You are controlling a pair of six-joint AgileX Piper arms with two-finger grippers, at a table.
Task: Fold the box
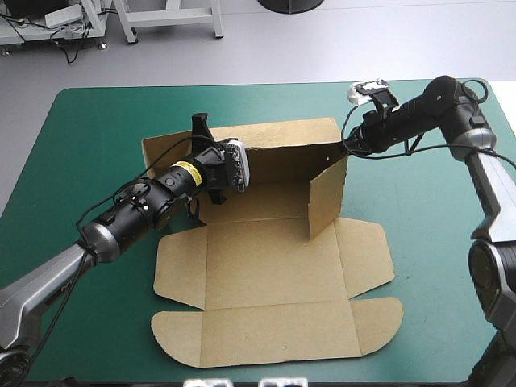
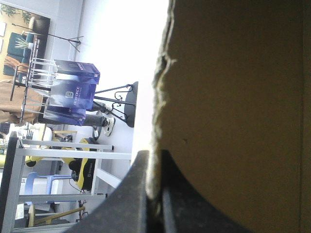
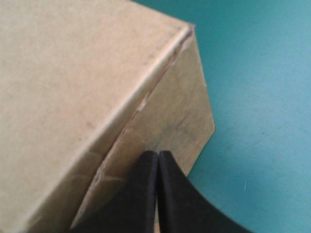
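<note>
The box (image 1: 266,274), a cut sheet of brown board, lies near the middle of the table's teal-green cover (image 1: 89,129). Most of it is flat. Its far wall (image 1: 282,143) is raised, and a side flap (image 1: 326,197) at that wall's right end stands upright, turned in over the flat panels. The nearest panel, with rounded tabs at both ends, lies flat toward the table's near edge.

The high view places both arms at the far wall: the left gripper (image 1: 200,129) near its left end, the right gripper (image 1: 351,147) at its right corner. It does not show how either pair of black fingers stands.

The left wrist view does. The left gripper's fingers are drawn almost together, with the rough edge of the board pinched between them and the wall's brown face filling the space to one side.

The right wrist view shows the right gripper's fingers closed into one pointed arch. Their tips are against the outer face of the side flap, just beside the folded corner. The flap's slanted free corner and the cover beyond it show in this view.
</note>
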